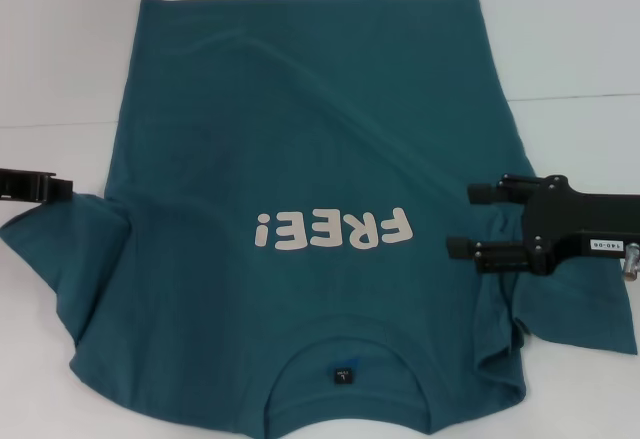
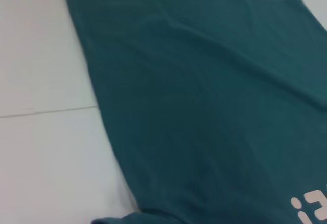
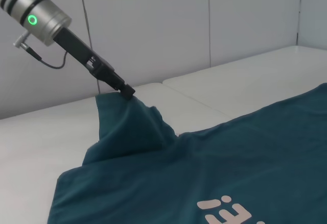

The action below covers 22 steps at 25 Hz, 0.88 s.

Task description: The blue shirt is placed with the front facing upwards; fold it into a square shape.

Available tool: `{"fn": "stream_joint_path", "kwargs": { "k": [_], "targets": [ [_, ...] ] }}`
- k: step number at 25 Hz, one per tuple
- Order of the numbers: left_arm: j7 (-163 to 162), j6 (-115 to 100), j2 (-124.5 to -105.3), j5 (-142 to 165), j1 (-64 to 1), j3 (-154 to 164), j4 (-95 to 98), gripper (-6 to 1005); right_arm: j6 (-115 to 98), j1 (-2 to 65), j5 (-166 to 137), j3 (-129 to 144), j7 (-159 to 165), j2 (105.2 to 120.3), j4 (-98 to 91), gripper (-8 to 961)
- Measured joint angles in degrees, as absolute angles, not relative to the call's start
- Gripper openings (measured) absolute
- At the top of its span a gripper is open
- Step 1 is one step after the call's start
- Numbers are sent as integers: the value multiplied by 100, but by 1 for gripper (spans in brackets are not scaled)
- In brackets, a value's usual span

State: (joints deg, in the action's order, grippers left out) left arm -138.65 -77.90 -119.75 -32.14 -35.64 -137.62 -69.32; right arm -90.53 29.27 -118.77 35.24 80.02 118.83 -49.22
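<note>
The blue shirt (image 1: 300, 129) lies front up on the white table (image 1: 60, 59), collar toward me, with the white letters "FREE!" (image 1: 333, 229) and a small dark neck label (image 1: 343, 375) showing. At the table's left, my left gripper (image 1: 68, 190) is shut on the tip of the shirt's left sleeve. The right wrist view shows that gripper (image 3: 126, 92) holding the sleeve (image 3: 127, 127) up in a peak off the table. My right gripper (image 1: 462, 220) hovers open over the shirt's right side, above the bunched right sleeve (image 1: 505, 309). The left wrist view shows the shirt's lower body (image 2: 204, 106), part of the letters and bare table.
A seam line (image 1: 60, 125) crosses the white table top. Bare table (image 1: 570, 39) lies to the left, right and far side of the shirt. A pale wall (image 3: 204, 25) stands behind the table's left side.
</note>
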Motion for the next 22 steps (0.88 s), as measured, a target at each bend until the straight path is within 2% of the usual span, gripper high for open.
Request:
{"fn": "stream_joint_path", "kwargs": {
  "k": [9, 16, 22],
  "targets": [
    [-13920, -7967, -12080, -3227, -3577, -13738, -7247, 47, -9035, 2871, -11873, 3519, 7969, 11874, -4921, 882],
    [-14015, -8165, -12057, -3220, -3554, -13771, -7553, 48, -9035, 2856, -11880, 3515, 7963, 11874, -4921, 882],
    [-13996, -8160, -12137, -3226, -3577, -13673, -7497, 50, -9037, 2848, -11883, 3515, 7963, 11874, -4922, 881]
  ]
}}
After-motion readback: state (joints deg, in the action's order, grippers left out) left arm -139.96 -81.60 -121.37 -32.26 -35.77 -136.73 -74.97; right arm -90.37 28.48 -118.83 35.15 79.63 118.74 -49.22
